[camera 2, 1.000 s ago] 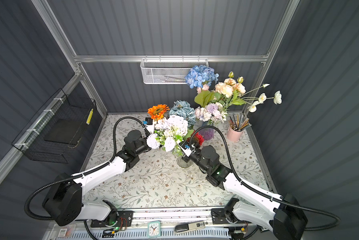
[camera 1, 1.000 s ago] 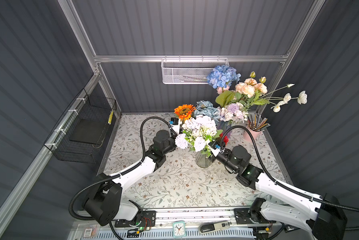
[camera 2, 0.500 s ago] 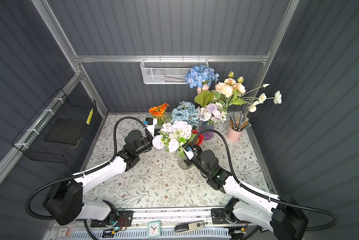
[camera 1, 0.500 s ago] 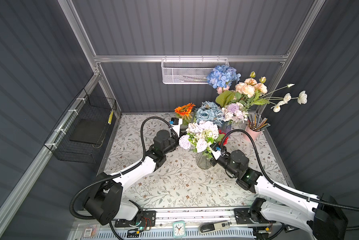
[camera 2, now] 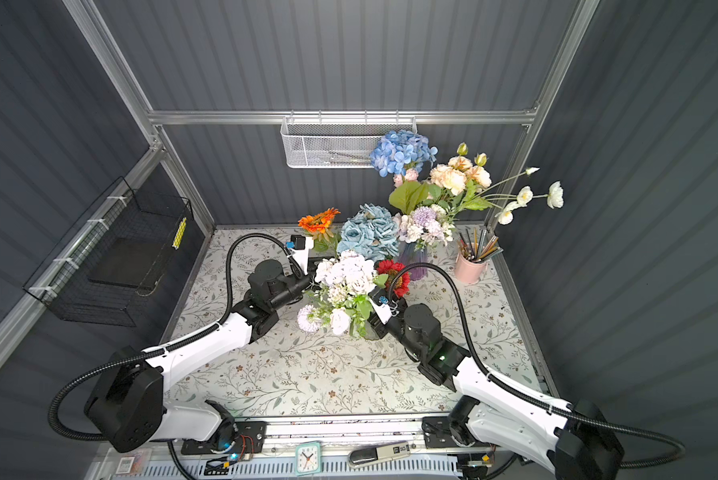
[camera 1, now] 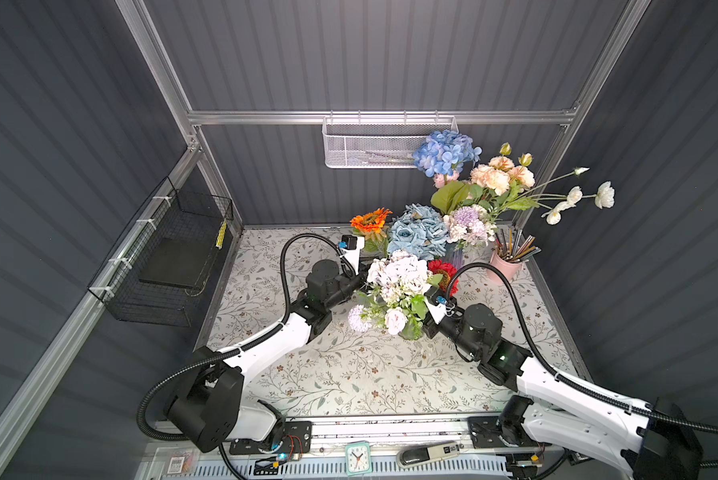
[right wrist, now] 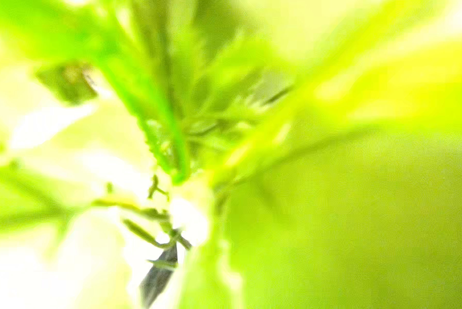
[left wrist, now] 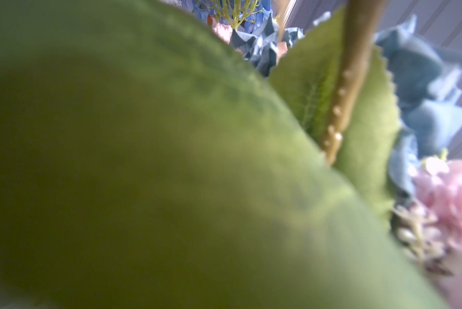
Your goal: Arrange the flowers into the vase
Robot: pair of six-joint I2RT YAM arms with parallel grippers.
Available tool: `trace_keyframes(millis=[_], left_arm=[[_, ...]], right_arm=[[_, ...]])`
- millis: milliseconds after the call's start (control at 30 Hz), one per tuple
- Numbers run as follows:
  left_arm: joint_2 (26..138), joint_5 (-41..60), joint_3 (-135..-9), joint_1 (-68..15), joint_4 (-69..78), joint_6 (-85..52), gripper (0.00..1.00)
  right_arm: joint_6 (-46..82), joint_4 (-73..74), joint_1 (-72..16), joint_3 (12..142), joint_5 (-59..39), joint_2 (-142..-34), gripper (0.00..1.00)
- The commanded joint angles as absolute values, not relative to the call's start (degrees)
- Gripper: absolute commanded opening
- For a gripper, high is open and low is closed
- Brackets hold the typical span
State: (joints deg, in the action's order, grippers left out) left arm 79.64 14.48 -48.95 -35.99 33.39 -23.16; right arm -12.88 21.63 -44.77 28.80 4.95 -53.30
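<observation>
Left tool [camera 1: 356, 284] and right tool [camera 1: 428, 327] sit hidden in the white bouquet [camera 1: 399, 277], grips unreadable, so we'd seat its stems upright in the vase [camera 1: 410, 331].

The flowers [camera 2: 346, 276] stand bunched in the vase [camera 2: 365, 331].

Left hand [camera 1: 356, 284] and right hand [camera 1: 429, 328] angled inward, fingertips hidden.

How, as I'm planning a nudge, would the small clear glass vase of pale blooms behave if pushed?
Probably top-heavy: the pale bouquet spreads wider than the vase. It may tip rather than slide on the tablecloth.
</observation>
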Motion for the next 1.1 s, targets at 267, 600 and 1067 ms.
trace_keyframes(millis=[267,600,1067], left_arm=[[79.58,15.12,-51.16,-35.77,33.06,-24.21,0.46],[78.98,14.95,-51.77,-35.75,30.79,-24.40,0.46],[77.48,14.73,-51.44,-35.70,29.45,-23.60,0.47]], right_arm=[[-11.94,24.70,-44.71,30.86,2.89,-53.88,0.49],[-8.71,26.11,-44.56,31.45,2.21,-54.48,0.00],[-3.99,13.65,-43.25,31.33,6.33,-55.10,0.00]])
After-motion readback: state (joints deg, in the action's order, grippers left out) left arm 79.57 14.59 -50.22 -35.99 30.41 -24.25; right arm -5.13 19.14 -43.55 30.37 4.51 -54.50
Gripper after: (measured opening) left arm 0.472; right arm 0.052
